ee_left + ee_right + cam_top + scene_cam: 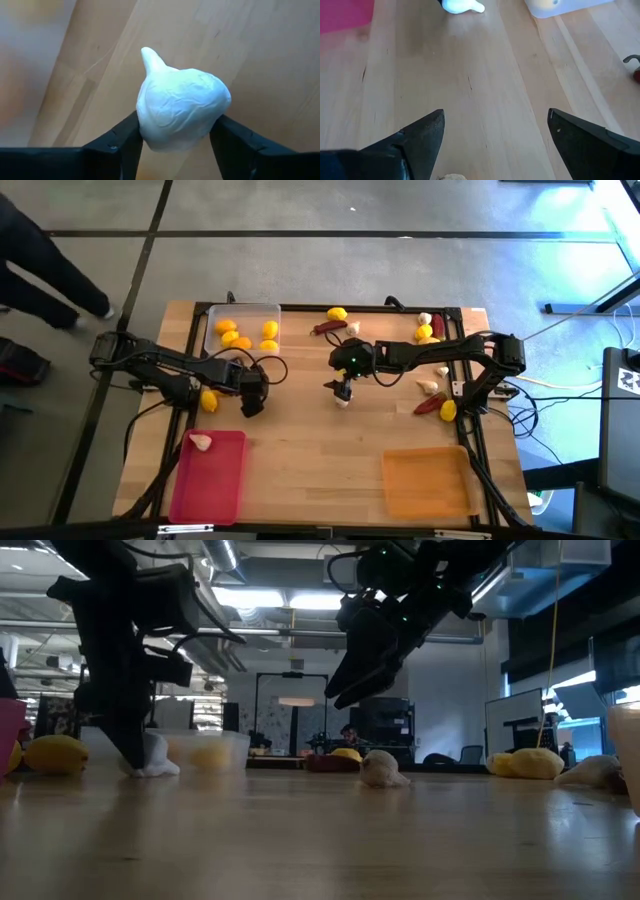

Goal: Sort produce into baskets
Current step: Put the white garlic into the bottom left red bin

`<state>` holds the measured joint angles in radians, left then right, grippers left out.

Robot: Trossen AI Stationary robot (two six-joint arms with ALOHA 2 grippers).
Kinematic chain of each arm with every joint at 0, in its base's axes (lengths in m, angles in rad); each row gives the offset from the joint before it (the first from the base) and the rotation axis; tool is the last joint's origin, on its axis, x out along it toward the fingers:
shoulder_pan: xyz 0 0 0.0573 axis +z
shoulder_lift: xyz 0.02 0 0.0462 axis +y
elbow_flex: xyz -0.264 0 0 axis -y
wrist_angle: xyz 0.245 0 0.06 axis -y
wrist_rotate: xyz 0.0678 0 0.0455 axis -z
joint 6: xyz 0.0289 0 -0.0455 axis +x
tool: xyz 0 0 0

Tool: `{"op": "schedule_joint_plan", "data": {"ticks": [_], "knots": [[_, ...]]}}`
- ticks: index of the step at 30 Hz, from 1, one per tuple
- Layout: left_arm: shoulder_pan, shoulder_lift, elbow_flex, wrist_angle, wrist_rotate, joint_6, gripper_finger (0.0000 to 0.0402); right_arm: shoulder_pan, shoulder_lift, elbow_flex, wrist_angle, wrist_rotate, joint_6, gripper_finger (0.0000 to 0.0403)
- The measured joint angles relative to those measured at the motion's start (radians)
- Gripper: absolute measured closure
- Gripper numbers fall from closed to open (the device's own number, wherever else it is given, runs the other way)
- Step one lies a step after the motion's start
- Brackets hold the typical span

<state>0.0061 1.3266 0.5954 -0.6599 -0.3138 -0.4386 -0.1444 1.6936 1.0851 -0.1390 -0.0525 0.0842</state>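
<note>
My left gripper [251, 405] is shut on a whitish garlic bulb [180, 107] near the table's middle left; my gripper hides the bulb in the high view. My right gripper [343, 388] is open and raised above another garlic bulb [380, 769] that lies on the table. The clear tray [243, 312] at the far left holds several yellow fruits. The pink tray [215, 480] at the near left holds one garlic bulb [201, 442]. The orange tray [425, 483] sits at the near right. My left gripper pinches the garlic bulb's round body [150, 135] between its two fingers, one on each side. The fingers point down from above [130, 740]. The bulb's pointed tip [150, 57] sticks out sideways, and its underside [152, 770] is at the table top.
A yellow fruit [208, 400] lies next to my left arm. More yellow fruits, garlic and dark red chilies [430, 405] lie along the far edge and at the right. Bare wood lies between the pink and orange trays. A person's leg [40, 270] shows beyond the table's far left.
</note>
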Motion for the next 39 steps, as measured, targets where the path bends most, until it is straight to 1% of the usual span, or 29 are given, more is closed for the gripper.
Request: {"op": "schedule_joint_plan", "data": {"ticks": [4, 9, 15, 20, 25, 31, 36, 39], "knots": [[-0.02, 0.0, 0.025, -0.058, 0.001, -0.003, 0.0211, 0.0, 0.0, 0.0, -0.004, 0.0, -0.005, 0.0056], [-0.063, 0.0, 0.112, -0.179, 0.01, -0.037, 0.0204, 0.0, 0.0, 0.0, -0.002, 0.0, -0.005, 0.0056], [-0.149, 0.0, 0.235, -0.318, 0.022, -0.11, 0.0203, 0.0, 0.0, 0.0, 0.001, 0.0, -0.005, 0.0056], [-0.232, 0.0, 0.332, -0.404, 0.072, -0.181, 0.0202, 0.0, 0.0, 0.0, 0.0, 0.0, -0.004, 0.0056], [-0.32, 0.0, 0.412, -0.444, 0.156, -0.264, 0.0202, 0.0, 0.0, 0.0, 0.003, -0.005, -0.003, 0.0056], [-0.424, 0.0, 0.464, -0.451, 0.254, -0.382, 0.0202, 0.0, 0.0, 0.0, 0.007, -0.021, -0.003, 0.0056], [-0.521, 0.0, 0.478, -0.452, 0.31, -0.531, 0.0202, 0.0, 0.0, 0.0, 0.024, -0.049, -0.003, 0.0056], [-0.584, 0.0, 0.478, -0.457, 0.313, -0.641, 0.0201, 0.0, 0.0, 0.0, 0.044, -0.064, -0.003, 0.0056]]}}
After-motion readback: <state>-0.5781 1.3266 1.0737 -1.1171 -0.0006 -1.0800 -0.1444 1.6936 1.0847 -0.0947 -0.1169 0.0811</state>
